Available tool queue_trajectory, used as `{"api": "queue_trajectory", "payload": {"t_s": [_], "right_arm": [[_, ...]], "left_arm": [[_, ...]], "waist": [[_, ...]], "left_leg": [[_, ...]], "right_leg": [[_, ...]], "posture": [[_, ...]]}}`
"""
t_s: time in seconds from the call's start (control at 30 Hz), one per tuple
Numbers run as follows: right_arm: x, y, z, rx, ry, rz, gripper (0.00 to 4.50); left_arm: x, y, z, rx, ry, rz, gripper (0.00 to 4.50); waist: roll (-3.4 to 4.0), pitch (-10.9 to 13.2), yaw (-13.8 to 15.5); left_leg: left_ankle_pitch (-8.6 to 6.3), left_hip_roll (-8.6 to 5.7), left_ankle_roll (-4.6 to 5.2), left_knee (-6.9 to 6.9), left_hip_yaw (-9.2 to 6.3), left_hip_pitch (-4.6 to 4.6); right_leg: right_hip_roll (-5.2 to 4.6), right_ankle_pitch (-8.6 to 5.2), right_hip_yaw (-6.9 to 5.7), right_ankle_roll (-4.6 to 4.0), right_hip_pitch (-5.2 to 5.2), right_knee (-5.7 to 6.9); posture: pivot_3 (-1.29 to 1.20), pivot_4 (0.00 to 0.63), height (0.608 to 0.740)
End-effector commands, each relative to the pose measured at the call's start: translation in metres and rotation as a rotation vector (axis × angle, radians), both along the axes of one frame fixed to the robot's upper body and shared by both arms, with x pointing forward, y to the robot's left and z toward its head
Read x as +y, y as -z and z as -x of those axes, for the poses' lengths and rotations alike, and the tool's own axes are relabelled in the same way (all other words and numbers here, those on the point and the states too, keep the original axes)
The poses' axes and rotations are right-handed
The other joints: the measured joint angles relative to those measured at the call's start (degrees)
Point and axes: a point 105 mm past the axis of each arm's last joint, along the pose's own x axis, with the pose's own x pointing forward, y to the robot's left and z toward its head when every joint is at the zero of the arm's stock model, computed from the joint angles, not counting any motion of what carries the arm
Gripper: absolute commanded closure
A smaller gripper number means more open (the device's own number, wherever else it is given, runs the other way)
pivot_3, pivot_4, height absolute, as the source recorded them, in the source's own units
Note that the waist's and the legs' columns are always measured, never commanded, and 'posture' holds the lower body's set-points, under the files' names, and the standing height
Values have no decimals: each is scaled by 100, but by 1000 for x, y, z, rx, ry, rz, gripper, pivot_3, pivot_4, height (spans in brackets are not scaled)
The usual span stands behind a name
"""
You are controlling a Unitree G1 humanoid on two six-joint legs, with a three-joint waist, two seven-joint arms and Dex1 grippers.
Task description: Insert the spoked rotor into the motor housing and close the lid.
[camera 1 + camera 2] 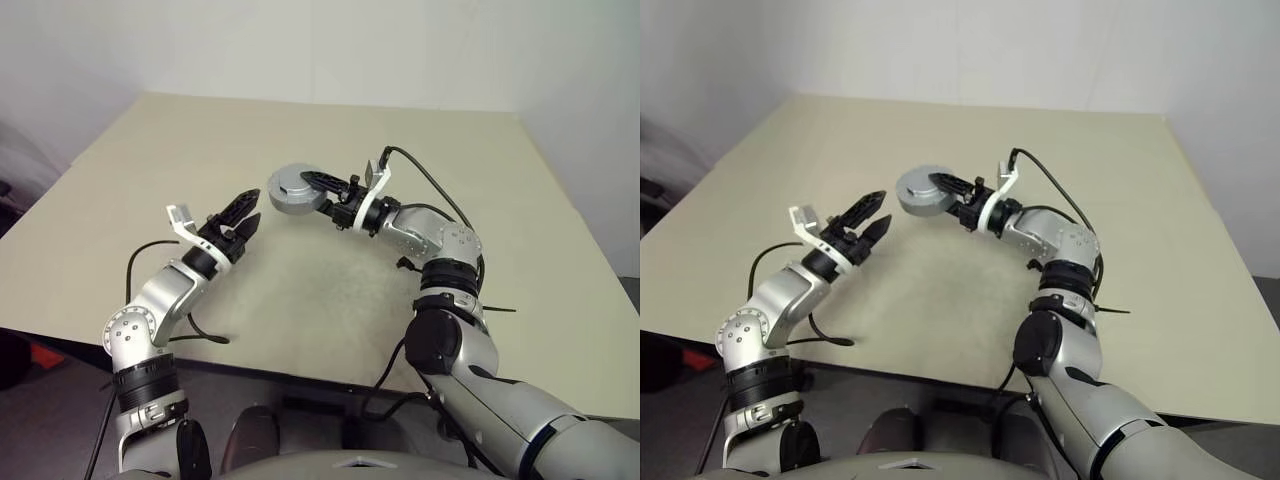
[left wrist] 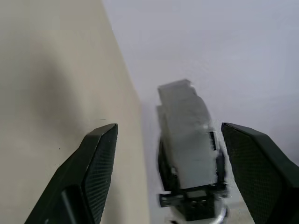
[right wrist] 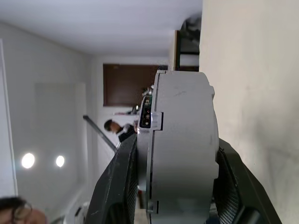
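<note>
Closing stage: we hold the lidded housing (image 1: pixel 292 189) aloft over the table (image 1: pixel 480 180), pinched in right gripper (image 1: pixel 322 187); left gripper (image 1: pixel 243 215) spread, empty, near. Next: pass it to the left gripper.

Beige table (image 1: pixel 300 300), white walls (image 1: pixel 300 40), dark doorway (image 3: pixel 126 84), ceiling lights (image 3: pixel 28 160)
</note>
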Motion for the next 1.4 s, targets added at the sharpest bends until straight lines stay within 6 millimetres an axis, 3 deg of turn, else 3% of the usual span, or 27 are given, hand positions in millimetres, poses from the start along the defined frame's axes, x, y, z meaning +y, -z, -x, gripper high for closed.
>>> {"api": "queue_trajectory", "payload": {"t_s": [0.03,0.5,1.1,1.4], "right_arm": [[6,-28,7,-112,-32,-38,2415],[8,-24,12,-132,-42,3,2415],[5,-22,4,-123,-7,22,2415],[3,-22,4,-125,-1,23,2415]], "left_arm": [[-18,-14,4,-47,102,22,731],[-29,-25,-5,-79,139,72,731],[-15,-24,-5,-82,83,78,731],[-21,-20,-6,-65,95,69,731]], "waist": [[0,0,6],[0,0,73],[-1,-1,84],[-1,-1,84]], "left_leg": [[0,0,0,3,0,0],[8,1,-16,11,0,2],[9,0,-16,14,-2,1],[9,0,-16,15,-2,1]], "right_leg": [[0,1,0,1,-1,4],[0,5,2,9,6,9],[0,8,2,15,6,10],[-1,8,2,16,6,12]], "posture": [[0,0,740],[0,0,740],[0,0,740],[0,0,740]]}}
